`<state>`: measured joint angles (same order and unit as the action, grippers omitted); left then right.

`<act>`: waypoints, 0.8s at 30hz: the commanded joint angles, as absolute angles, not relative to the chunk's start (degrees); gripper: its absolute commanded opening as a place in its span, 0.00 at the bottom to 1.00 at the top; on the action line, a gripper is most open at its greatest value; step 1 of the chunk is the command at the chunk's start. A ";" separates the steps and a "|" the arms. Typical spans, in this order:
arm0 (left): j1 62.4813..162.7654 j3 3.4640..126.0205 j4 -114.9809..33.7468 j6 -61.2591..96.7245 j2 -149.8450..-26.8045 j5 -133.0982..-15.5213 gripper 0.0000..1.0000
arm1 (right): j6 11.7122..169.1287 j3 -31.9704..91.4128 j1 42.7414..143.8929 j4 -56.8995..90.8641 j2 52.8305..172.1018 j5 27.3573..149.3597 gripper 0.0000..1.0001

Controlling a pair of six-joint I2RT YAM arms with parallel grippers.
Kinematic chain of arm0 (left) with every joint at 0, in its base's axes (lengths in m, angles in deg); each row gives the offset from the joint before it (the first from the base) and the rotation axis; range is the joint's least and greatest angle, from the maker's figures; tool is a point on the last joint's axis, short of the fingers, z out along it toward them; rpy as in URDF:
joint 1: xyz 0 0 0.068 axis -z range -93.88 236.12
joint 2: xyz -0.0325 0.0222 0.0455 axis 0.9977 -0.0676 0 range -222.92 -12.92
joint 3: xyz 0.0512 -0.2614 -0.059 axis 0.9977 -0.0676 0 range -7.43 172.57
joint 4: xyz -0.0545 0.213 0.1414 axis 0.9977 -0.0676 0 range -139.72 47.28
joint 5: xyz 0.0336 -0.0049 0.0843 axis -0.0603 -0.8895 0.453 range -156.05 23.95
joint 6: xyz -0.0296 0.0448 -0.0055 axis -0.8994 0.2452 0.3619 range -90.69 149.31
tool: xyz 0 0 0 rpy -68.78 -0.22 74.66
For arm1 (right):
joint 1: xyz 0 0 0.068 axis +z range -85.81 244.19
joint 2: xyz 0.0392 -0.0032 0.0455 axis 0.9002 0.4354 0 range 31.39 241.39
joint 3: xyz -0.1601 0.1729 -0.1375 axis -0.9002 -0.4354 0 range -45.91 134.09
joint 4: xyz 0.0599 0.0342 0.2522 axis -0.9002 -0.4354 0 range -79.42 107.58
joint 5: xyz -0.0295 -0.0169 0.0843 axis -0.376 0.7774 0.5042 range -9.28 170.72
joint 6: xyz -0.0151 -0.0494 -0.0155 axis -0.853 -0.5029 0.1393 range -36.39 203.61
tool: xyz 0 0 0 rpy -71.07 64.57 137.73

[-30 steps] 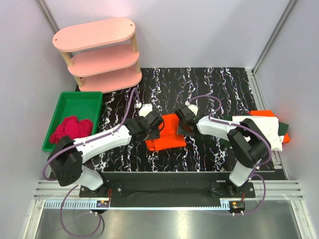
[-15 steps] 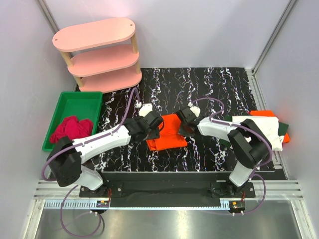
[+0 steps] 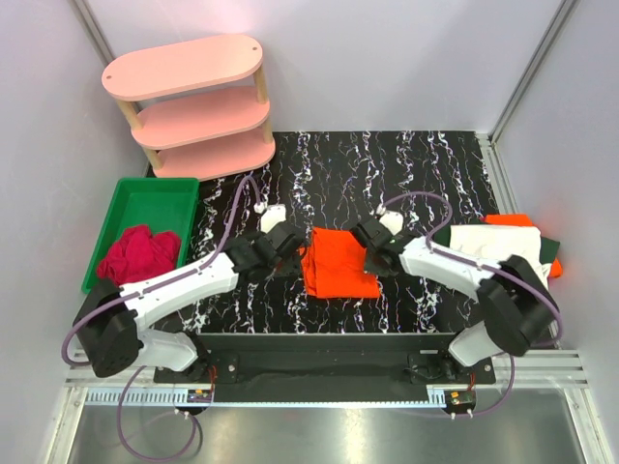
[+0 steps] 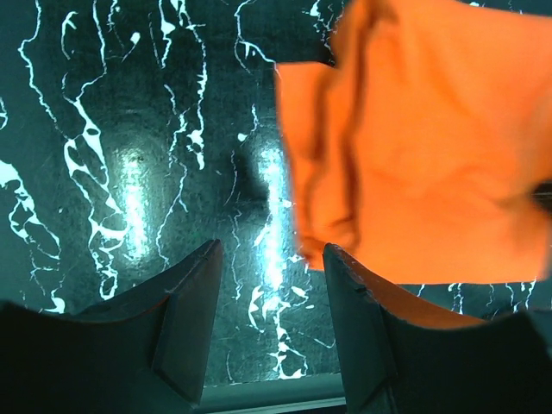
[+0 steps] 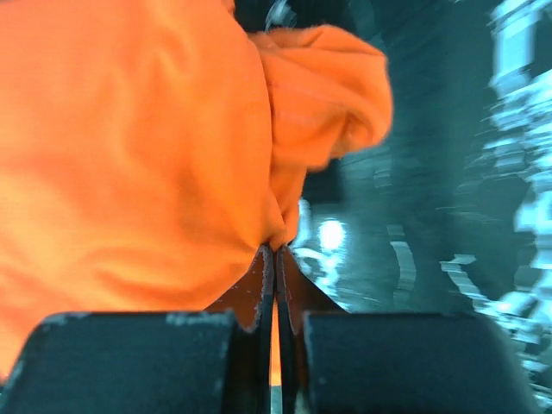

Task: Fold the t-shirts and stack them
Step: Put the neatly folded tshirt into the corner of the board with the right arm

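Observation:
A bright orange t-shirt lies folded on the black marble table, between my two grippers. My right gripper is shut on the shirt's right edge. In the right wrist view the gripper pinches a bunch of the orange t-shirt between its closed tips. My left gripper stands open just left of the shirt. In the left wrist view nothing but bare table lies in the left gripper, and the orange t-shirt sits ahead to the right. A stack of t-shirts lies at the right edge: white over orange and dark green.
A pink three-tier shelf stands at the back left. A green bin beside the table's left edge holds a crumpled red cloth. Grey walls close in on both sides.
The right gripper has shut on the orange shirt's right edge and drawn it a little to the right. The left gripper has backed off to the left, clear of the shirt.

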<state>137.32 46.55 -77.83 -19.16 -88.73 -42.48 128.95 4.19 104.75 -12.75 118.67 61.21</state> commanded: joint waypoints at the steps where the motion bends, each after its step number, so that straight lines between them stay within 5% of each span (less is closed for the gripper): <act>1: 137.80 45.13 -77.26 -19.47 -85.08 -41.70 0.55 | 120.46 12.59 104.88 -19.86 112.51 49.18 0.00; 10: 138.07 43.20 -77.61 -19.38 -81.39 -41.88 0.55 | 113.49 24.39 104.79 -24.87 114.44 41.53 0.00; 24: 138.07 44.87 -77.70 -16.48 -84.28 -43.20 0.55 | 110.68 25.19 93.82 -26.72 108.82 36.77 0.00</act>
